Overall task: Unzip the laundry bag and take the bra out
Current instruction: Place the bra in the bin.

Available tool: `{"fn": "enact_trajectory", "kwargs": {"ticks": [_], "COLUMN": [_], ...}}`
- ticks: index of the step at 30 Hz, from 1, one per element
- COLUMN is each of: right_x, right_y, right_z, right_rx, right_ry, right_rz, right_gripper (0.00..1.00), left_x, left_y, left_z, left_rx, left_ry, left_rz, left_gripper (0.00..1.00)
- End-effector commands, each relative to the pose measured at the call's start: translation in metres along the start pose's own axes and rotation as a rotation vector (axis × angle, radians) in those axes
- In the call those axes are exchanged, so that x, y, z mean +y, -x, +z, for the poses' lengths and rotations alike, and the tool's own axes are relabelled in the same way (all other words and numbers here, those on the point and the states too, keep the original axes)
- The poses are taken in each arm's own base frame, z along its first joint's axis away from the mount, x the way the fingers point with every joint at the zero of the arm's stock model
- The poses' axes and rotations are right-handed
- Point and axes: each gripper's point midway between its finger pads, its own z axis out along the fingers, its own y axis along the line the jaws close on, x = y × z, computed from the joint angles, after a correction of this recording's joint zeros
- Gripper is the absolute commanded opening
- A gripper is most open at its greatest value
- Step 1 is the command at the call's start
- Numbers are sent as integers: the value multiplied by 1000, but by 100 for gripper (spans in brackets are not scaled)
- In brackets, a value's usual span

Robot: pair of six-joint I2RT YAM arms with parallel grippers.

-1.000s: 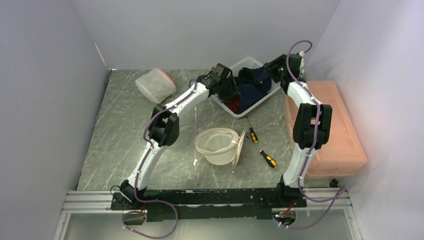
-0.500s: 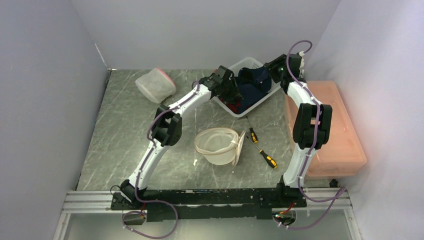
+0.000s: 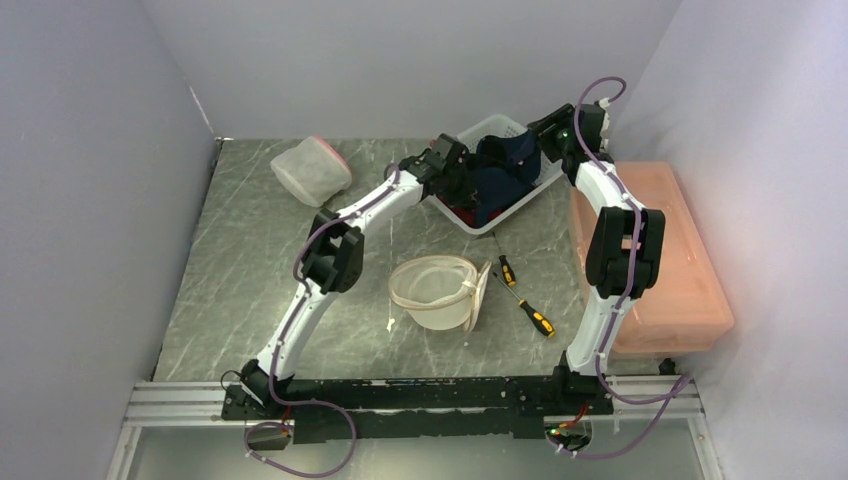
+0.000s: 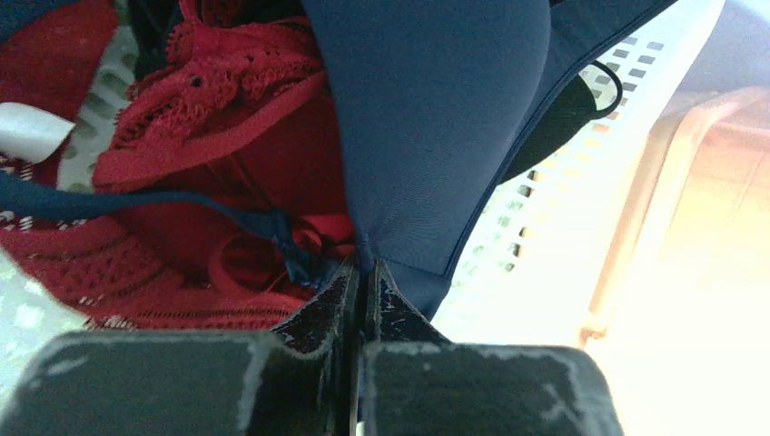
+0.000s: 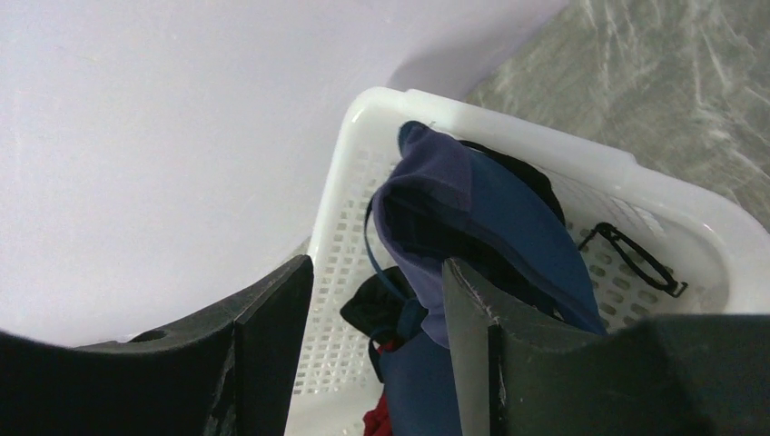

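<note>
In white basket (image 5: 363, 118), left fingers (image 4: 318, 309) pressed together, pinching edge of navy bra (image 4: 436, 118). At basket's 2 o'clock, right fingers (image 5: 272, 309) spread.

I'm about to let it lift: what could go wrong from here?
The left gripper pinches only the lower edge of the navy bra, so the thin fabric may slip out. The navy strap lies across the red lace bra and may drag it along. The open right gripper hangs close over the white basket, risking a bump.
</note>
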Motion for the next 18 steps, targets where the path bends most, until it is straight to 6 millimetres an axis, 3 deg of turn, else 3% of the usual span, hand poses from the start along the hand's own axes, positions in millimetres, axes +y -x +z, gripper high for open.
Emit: {"fn": "enact_trajectory", "kwargs": {"ticks": [1, 9, 18], "right_x": [53, 74, 76], "right_y": [25, 24, 26], "right_z": [-15, -25, -21], "right_rx": [-47, -34, -35], "right_ry": [133, 180, 164], "right_rz": [-32, -16, -50], "right_gripper": [60, 64, 64], "left_x": [-55, -33, 11], "left_y": [36, 49, 62], "left_z": [-68, -99, -109], "left_rx": [-156, -214, -238], "left_ry": [-87, -34, 37], "left_rz": [104, 92, 34], "left_gripper": [3, 3, 3]}}
